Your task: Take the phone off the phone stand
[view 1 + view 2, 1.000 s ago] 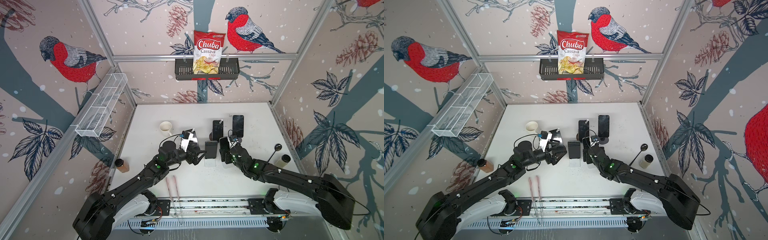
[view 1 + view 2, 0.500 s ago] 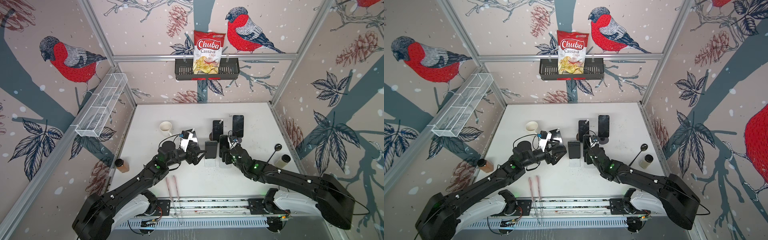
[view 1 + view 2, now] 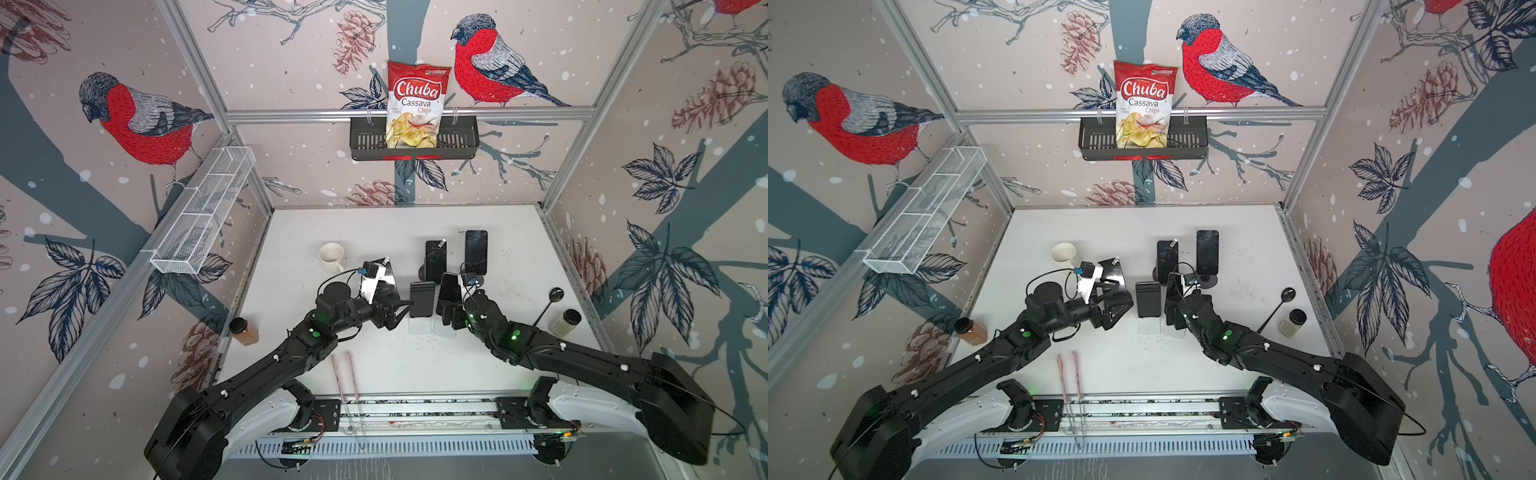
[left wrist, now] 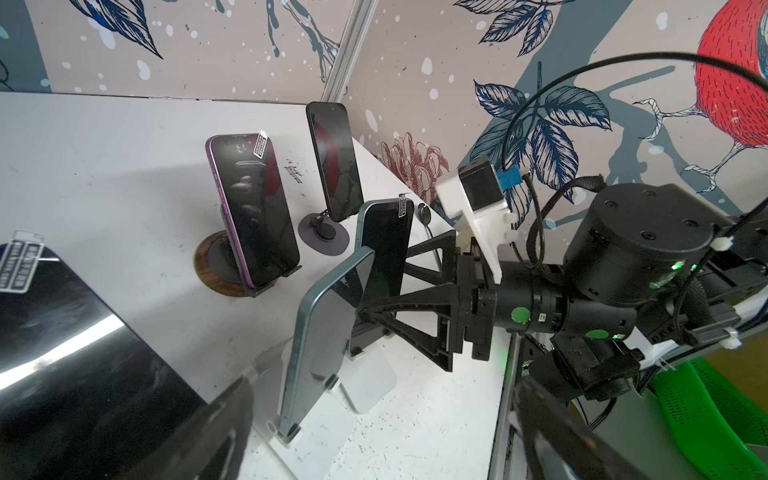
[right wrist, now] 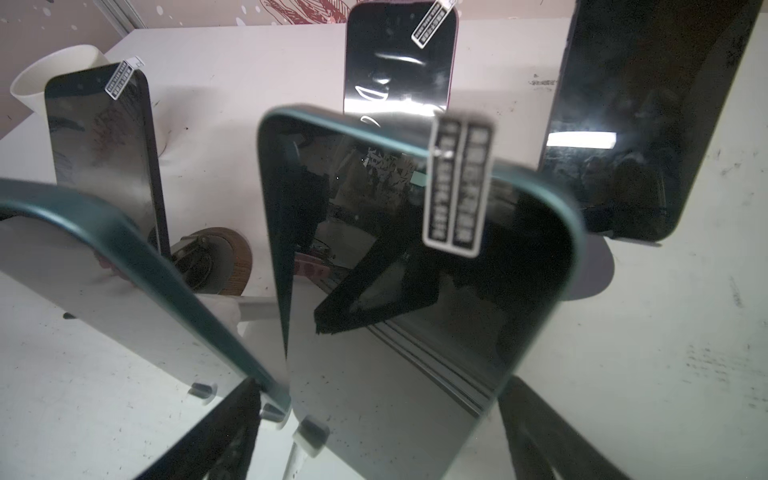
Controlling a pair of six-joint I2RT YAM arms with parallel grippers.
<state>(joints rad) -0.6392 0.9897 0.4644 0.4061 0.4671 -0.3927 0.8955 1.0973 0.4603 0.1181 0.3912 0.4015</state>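
Nearest, the right tool (image 3: 449,311) stands released, jaws spread astride the teal phone (image 5: 395,291), which leans in its white phone stand (image 4: 370,386) on the counter (image 3: 374,357). The grasp seems in hand: next, clamp its edges and lift clear. Alongside, the left tool (image 3: 398,316) hangs released, empty.

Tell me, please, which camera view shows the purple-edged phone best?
The left wrist view: the purple-edged phone shows whole, on its round wooden stand, coloured edge visible. Both top views show it small, from above. The right wrist view catches only its upper part, the rest behind the teal phone.
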